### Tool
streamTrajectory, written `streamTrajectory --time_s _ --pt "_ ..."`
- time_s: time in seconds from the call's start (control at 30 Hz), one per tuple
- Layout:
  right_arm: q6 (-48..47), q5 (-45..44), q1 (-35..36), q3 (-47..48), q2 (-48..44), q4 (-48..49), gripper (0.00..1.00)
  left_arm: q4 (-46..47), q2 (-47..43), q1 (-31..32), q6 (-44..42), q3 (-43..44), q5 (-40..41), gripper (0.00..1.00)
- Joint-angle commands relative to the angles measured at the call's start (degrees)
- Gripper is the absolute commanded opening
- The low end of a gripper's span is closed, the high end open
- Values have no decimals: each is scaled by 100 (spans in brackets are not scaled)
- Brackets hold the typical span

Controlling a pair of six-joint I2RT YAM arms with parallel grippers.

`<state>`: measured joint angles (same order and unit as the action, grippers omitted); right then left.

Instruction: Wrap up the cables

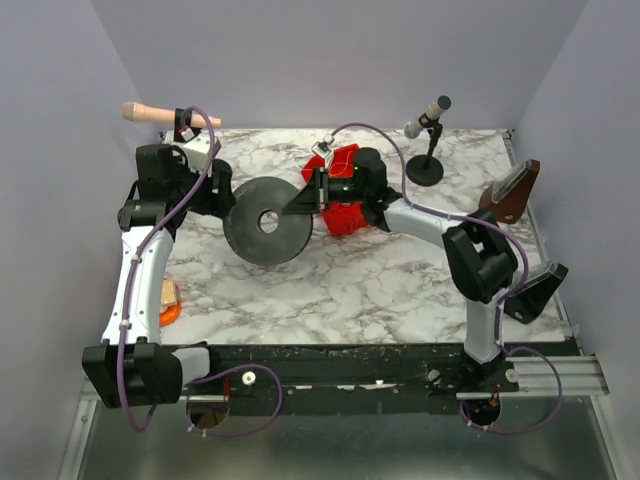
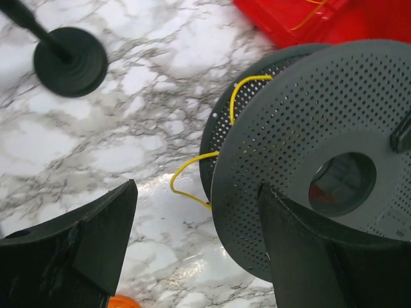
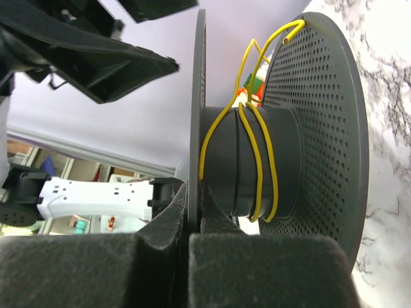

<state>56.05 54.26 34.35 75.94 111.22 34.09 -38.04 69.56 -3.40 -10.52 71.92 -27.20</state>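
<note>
A black perforated spool [image 1: 268, 222] is held in the air over mid-table. A thin yellow cable [image 3: 257, 160] runs a few turns round its hub, and a loose loop [image 2: 192, 173] hangs out above the table. My right gripper [image 1: 308, 200] is shut on the rim of one spool flange [image 3: 196, 96], with the jaws pinching it from both sides [image 3: 194, 192]. My left gripper [image 1: 222, 195] is open beside the spool's left side. In the left wrist view, its right finger [image 2: 321, 256] lies against the flange face [image 2: 308, 115] and nothing sits between the jaws [image 2: 199, 250].
A red container [image 1: 345, 190] stands just behind the spool. A microphone stand [image 1: 425, 165] is at back right, and the base of the back-left stand shows in the left wrist view [image 2: 70, 61]. A brown object [image 1: 510, 190] is at far right, an orange object [image 1: 168, 300] by the left arm, and a wooden handle [image 1: 150, 113] at back left.
</note>
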Motion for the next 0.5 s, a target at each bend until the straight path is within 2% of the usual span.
streamTrajectory --time_s 0.0,0.23,0.4,0.47 --pt "-174 155 98 737 689 -938 1 324 -197 -196 226 -205 1006 83" --pt "-367 313 169 1485 1463 -1546 1 508 66 -240 138 -626 1199 81" --pt "-384 383 160 1502 1569 -1413 1 806 356 -495 209 -968 1156 56" --pt "-393 567 151 1564 1613 -1422 1 982 392 -548 113 -1101 1156 50"
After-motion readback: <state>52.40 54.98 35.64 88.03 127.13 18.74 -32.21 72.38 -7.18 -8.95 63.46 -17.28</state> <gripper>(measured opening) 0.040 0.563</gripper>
